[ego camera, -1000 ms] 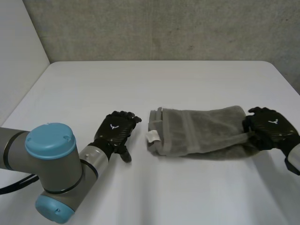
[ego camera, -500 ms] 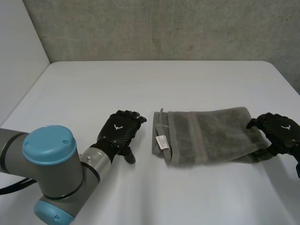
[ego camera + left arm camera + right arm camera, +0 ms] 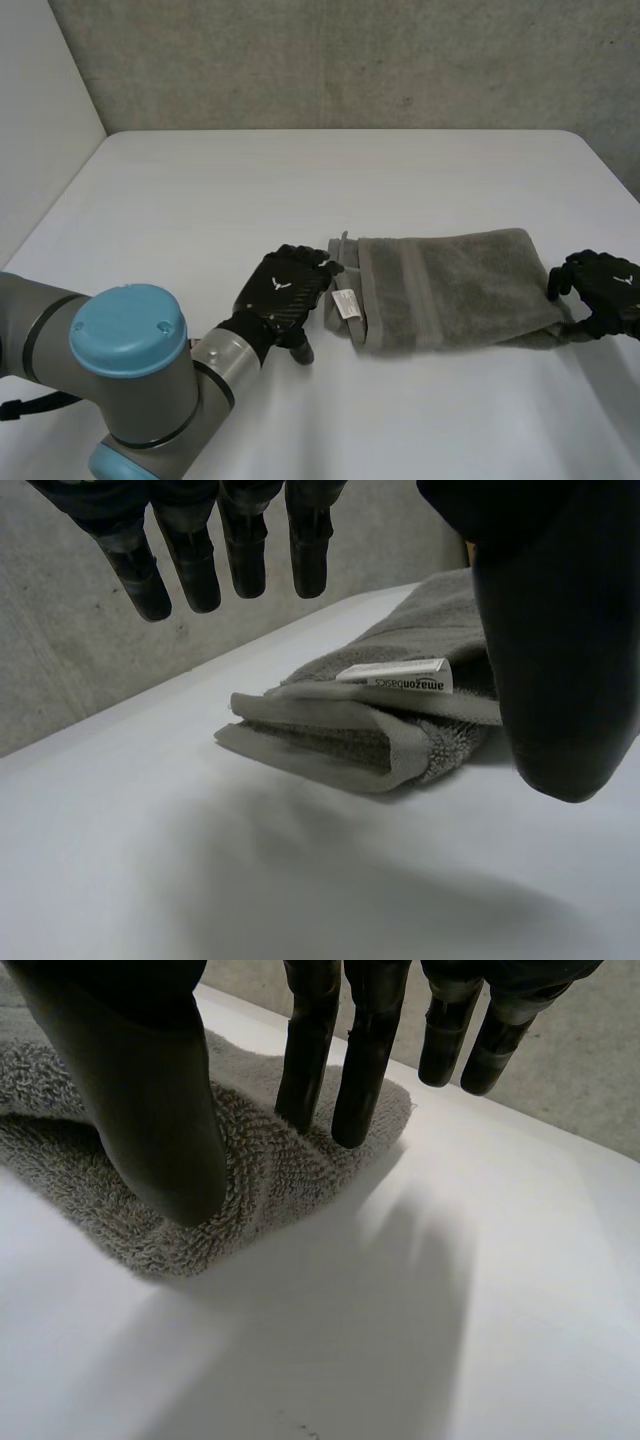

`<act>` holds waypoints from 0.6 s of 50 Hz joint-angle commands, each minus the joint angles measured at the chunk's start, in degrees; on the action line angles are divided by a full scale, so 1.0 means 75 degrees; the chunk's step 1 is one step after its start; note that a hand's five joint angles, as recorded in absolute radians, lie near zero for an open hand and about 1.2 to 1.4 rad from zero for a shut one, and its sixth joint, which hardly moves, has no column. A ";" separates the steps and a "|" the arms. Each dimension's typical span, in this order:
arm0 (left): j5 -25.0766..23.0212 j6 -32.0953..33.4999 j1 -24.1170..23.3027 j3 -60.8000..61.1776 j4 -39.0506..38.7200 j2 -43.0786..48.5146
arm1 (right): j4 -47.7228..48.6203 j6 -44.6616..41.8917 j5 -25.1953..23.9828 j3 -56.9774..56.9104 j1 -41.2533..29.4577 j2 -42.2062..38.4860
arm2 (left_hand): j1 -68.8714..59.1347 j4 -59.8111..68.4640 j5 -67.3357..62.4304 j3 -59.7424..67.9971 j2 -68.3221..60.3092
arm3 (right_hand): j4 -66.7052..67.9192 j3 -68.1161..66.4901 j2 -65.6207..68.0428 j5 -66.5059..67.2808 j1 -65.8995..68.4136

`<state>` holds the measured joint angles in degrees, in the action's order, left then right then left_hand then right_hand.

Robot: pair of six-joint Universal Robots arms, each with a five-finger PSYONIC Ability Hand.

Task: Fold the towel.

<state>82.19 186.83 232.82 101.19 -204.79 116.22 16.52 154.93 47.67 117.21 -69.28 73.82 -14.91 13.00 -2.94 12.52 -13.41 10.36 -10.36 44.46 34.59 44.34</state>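
Grey towel [image 3: 450,290] | we log one long folded strip from the table's [image 3: 300,180] middle toward the right | left hand [image 3: 285,292] relaxed, empty, at labelled end | right hand [image 3: 605,290] open at other end | crosswise folds left, we judge.

Bright, even thruout; soft towel [image 3: 450,285] shadow

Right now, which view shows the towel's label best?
Left wrist view: the label faces the camera, print legible. Head view shows it small on the towel's end; right wrist view shows the opposite end.
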 commanded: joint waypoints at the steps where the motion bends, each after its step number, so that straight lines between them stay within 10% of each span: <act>1: 0.0045 0.0015 0.0058 0.0044 0.0001 -0.0015 | 0.0024 0.0026 -0.0016 -0.0066 0.0015 -0.0011 | 0.0559 -0.0400 0.0296 -0.0336 0.0358 | -0.0049 0.0049 0.3158 0.3141 0.3174; 12: 0.0127 -0.0020 0.0433 0.0055 0.0001 -0.0202 | -0.0164 -0.0033 0.0042 -0.0957 -0.0301 0.0223 | 0.0582 -0.0400 0.0319 -0.0336 0.0381 | -0.0049 0.0049 0.4739 0.4722 0.4755; 30: 0.0596 -0.0102 0.1336 0.0137 0.0001 -0.0437 | -0.0795 -0.0102 0.1295 -0.3627 -0.6005 -0.0536 | 0.0627 -0.0400 0.0364 -0.0336 0.0426 | -0.0049 0.0049 0.4739 0.4722 0.4755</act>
<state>86.23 186.10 242.23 101.78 -204.78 113.07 12.07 154.78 54.41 94.15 -105.79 75.43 -14.91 13.00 -2.94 12.52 -13.38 10.37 -10.36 74.78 64.97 73.25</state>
